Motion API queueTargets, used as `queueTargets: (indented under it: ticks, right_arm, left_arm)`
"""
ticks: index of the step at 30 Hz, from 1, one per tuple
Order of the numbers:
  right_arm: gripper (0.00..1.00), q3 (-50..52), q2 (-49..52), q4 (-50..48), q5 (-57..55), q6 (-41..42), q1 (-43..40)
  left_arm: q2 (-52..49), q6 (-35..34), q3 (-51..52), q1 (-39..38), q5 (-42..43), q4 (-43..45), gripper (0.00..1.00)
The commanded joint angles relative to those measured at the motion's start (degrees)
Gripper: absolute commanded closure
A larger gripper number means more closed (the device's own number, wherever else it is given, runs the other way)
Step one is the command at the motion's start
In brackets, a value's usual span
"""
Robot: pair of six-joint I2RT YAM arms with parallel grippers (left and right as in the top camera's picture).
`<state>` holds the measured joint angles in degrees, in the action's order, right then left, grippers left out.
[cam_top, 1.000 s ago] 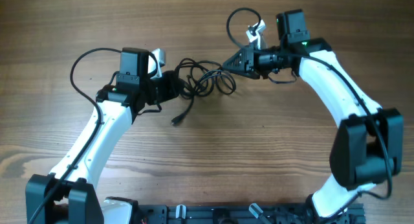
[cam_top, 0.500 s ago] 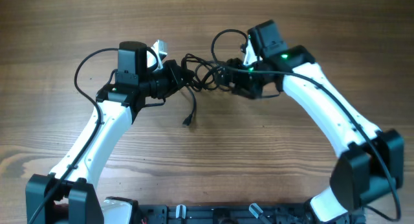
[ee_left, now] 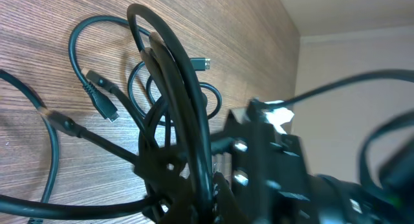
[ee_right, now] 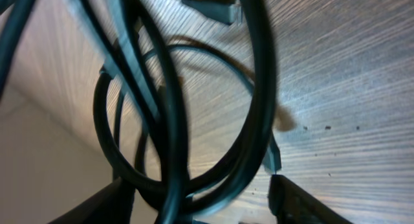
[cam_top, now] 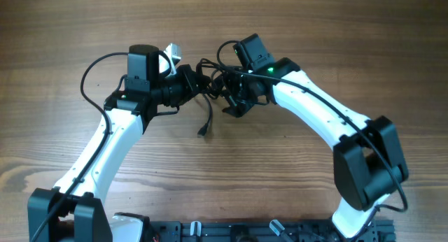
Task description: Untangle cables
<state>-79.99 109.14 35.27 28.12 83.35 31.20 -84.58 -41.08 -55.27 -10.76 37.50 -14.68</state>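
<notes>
**A:** Light-brown wood-grain tabletop (cam_top: 294,32) is seen across the whole overhead view. Where is the tangle found on it?

**B:** The thin black flexible cables (cam_top: 213,82) are bunched in one clump just beyond the table's middle, between the two white arms. From the wrist views, part of the clump is judged to be lifted off the wood.

**A:** How are the fingers set?

**B:** The left gripper (cam_top: 189,84) is closed on a bundle of strands, which are seen in its wrist view running straight down into it. The right gripper (cam_top: 234,98) is pushed into the clump. Its fingers (ee_right: 297,198) are spread apart with loops lying between them, and nothing appears to be clamped there yet.

**A:** How is the step best done?

**B:** A single outer loop should be taken by the right gripper, not several strands, or the knot is likely to be cinched. The loop should then be drawn slowly away from the left gripper, low over the wood, while a firm hold is applied on the left.

**A:** And the lie of the tangle?

**B:** Its long axis is laid left to right, from gripper to gripper. One loose tail is trailed toward the near edge and is ended by a small black plug (cam_top: 202,132), which is pointed near-left.
</notes>
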Motion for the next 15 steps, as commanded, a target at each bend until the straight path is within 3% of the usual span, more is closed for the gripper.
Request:
queueTargets:
  ticks: [1, 3, 6, 8, 13, 15]
  right_arm:
    - [0.44, -0.15, 2.91, -0.72, -4.35, 0.04, 0.0]
    - [0.53, -0.15, 2.93, -1.86, -8.96, -7.48, -0.33]
    - [0.84, -0.15, 2.84, -5.31, -8.94, -21.27, -1.88]
    - [0.87, -0.17, 2.82, -6.73, -8.79, -29.59, -3.21]
    - [0.9, -0.17, 2.82, -6.97, -8.07, -33.16, -5.31]
    - [0.93, -0.5, 2.71, -8.68, -6.82, -39.21, -5.9]
  left_arm:
    - [0.2, -0.35, -0.44, 0.07, 1.7, 0.28, 0.96]
    - [0.17, -0.35, -0.44, 0.07, 1.7, 0.28, 0.96]
    - [0.2, -0.33, -0.44, 0.07, 1.68, 0.28, 0.96]
    - [0.17, -0.31, -0.44, 0.07, 1.68, 0.28, 0.96]
    - [0.17, -0.31, -0.44, 0.07, 1.68, 0.11, 0.96]
    - [0.17, 0.33, -0.44, 0.07, 1.66, -0.2, 0.96]
